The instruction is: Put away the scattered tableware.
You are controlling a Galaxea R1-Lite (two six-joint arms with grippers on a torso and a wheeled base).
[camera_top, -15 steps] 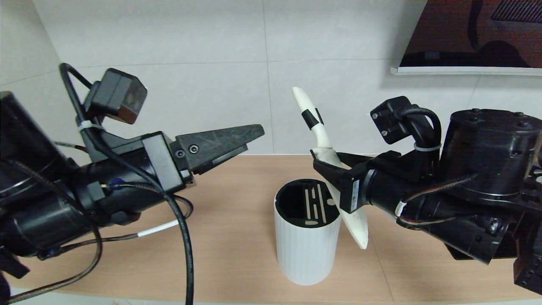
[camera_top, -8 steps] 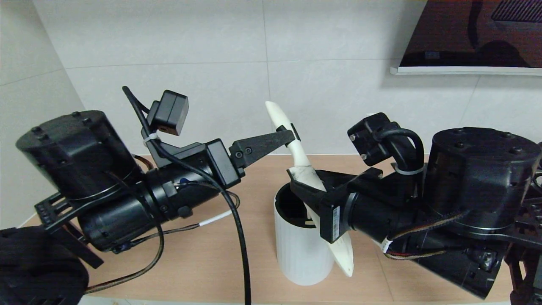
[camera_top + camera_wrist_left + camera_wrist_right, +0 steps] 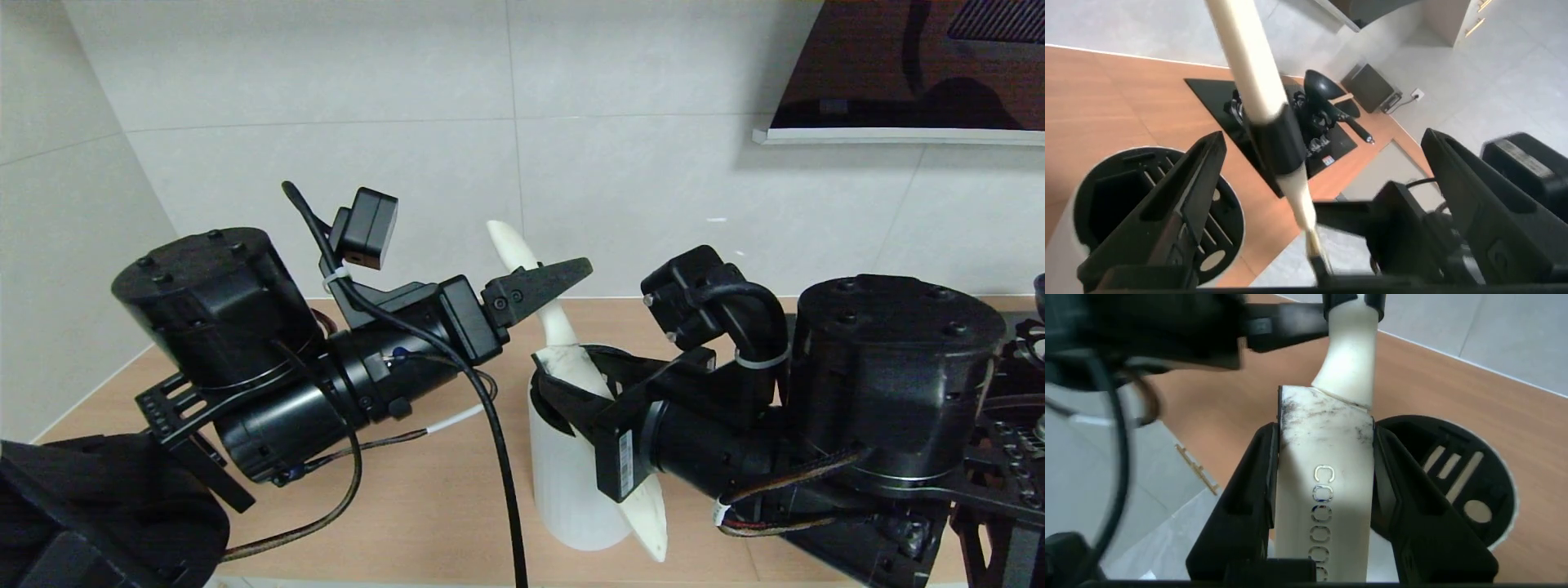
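Our right gripper (image 3: 565,382) pinches the cream slotted spatula (image 3: 558,325) at its neck. The handle points to 11 o'clock and the blade hangs at 5 o'clock, outside the white utensil holder (image 3: 563,490). Our left gripper (image 3: 1319,147), spread wide, straddles the handle, probably to take it over and re-aim it.

Both arms point inward toward each other. The left claw (image 3: 1323,145) is spread wide, straddling the handle of the white spatula (image 3: 510,245); the right claw (image 3: 1325,449) is clamped across its blade.

Cream slotted spatula (image 3: 562,327), black band on handle, tilted handle-up beside white ribbed holder (image 3: 563,482) standing upright on wooden bench (image 3: 424,506).
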